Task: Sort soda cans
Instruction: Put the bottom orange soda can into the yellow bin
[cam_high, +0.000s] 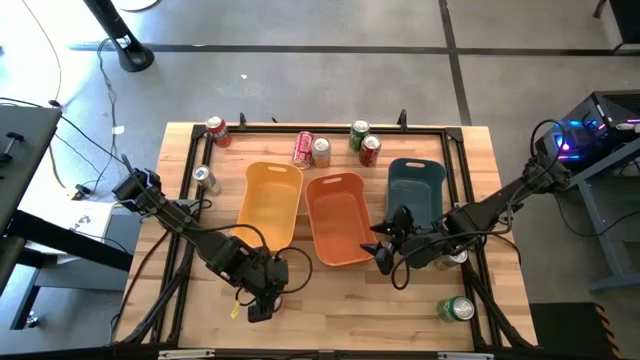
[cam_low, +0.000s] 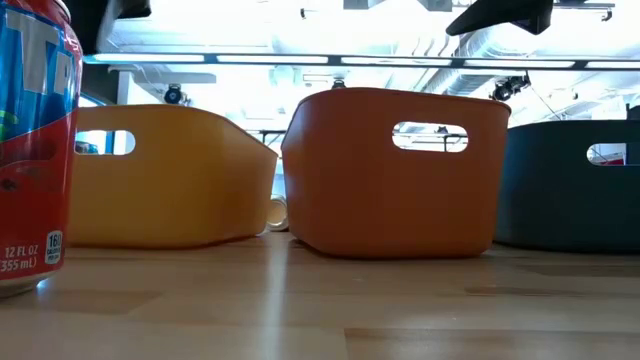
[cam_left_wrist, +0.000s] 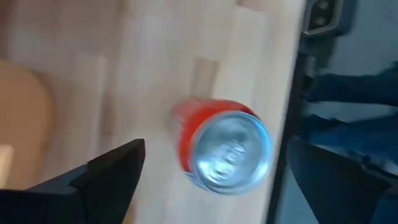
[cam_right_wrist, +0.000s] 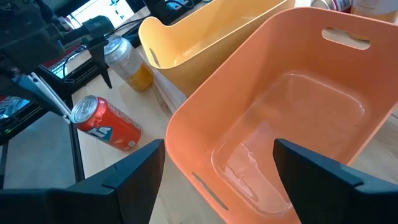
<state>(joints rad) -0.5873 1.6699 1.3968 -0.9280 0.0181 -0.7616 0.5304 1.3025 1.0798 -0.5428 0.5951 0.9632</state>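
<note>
Currently we see left gripper (cam_high: 262, 303) low at near tabletop (cam_high: 330, 300) edge, fingers (cam_left_wrist: 112, 171) apart, above upright red can (cam_left_wrist: 225, 148) without contact. Right gripper (cam_high: 385, 255) hovers at orange bin (cam_high: 338, 218) near corner, fingers (cam_right_wrist: 134, 171) apart, empty. We note other cans (cam_high: 312, 149) beyond bins, one green can (cam_high: 456, 308) near right corner.

We count three bins and nine cans.
One yellow bin (cam_high: 270, 203), one orange bin (cam_high: 337, 218), one teal bin (cam_high: 417, 185); nine soda cans (cam_high: 311, 149) lie scattered over our worktop (cam_high: 480, 170).
</note>
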